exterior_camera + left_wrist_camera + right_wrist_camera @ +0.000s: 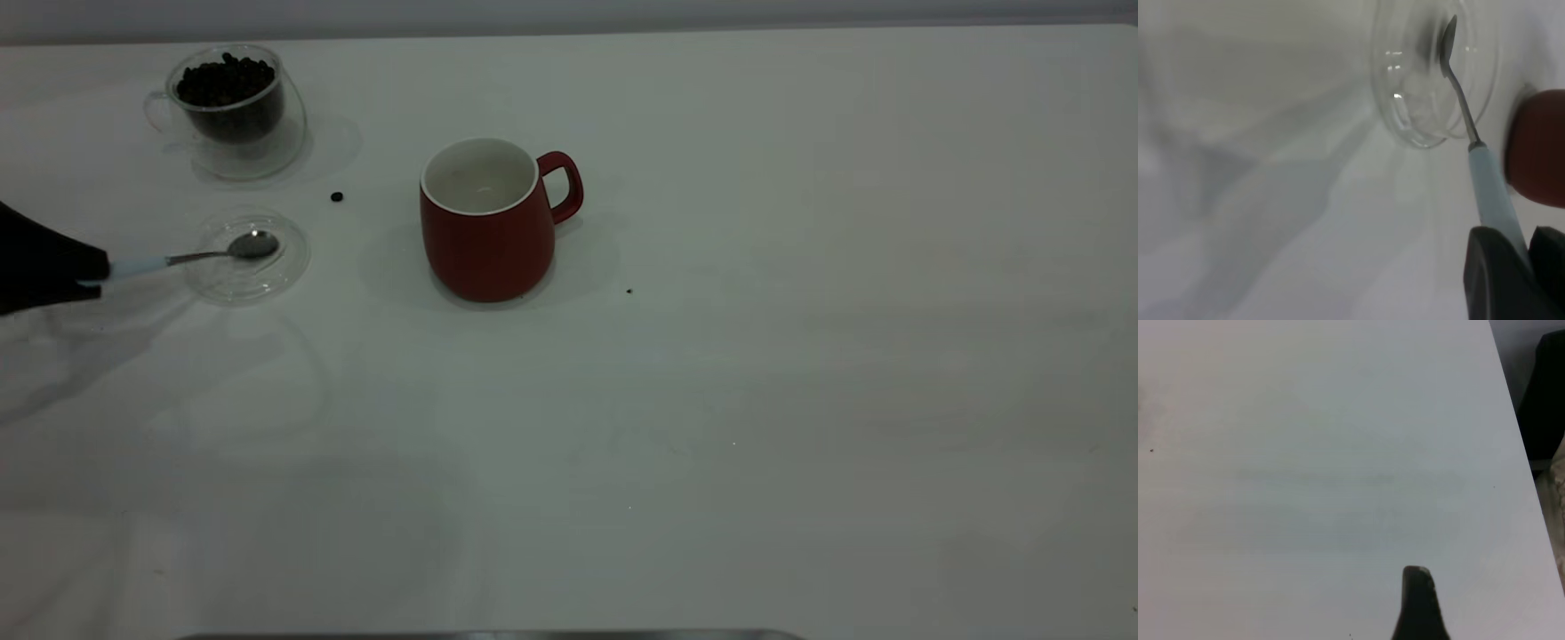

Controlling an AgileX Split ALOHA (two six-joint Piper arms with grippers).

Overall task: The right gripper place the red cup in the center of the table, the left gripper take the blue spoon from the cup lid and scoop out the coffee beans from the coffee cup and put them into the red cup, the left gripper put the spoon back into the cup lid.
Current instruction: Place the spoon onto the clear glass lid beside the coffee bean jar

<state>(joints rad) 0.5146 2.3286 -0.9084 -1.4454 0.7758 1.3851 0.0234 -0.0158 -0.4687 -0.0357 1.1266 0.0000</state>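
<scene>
The red cup (487, 227) stands upright near the table's (711, 400) middle, handle to the right, white inside showing. The blue spoon (204, 255) reaches from the left, its metal bowl over the clear cup lid (293, 260); I cannot tell if it touches the lid. My left gripper (93, 274) at the left edge is shut on the spoon's pale handle (1491, 193), with the lid (1411, 100) and red cup (1538, 150) beyond. The coffee cup (267, 133) with coffee beans (224, 80) stands behind the lid. My right gripper (1418, 600) hovers over bare table, away from everything.
One stray bean (337, 196) lies between the coffee cup and the red cup. A tiny dark speck (629, 291) sits right of the red cup. The table's edge (1518, 433) runs close to the right gripper, with a dark object (1546, 393) beyond it.
</scene>
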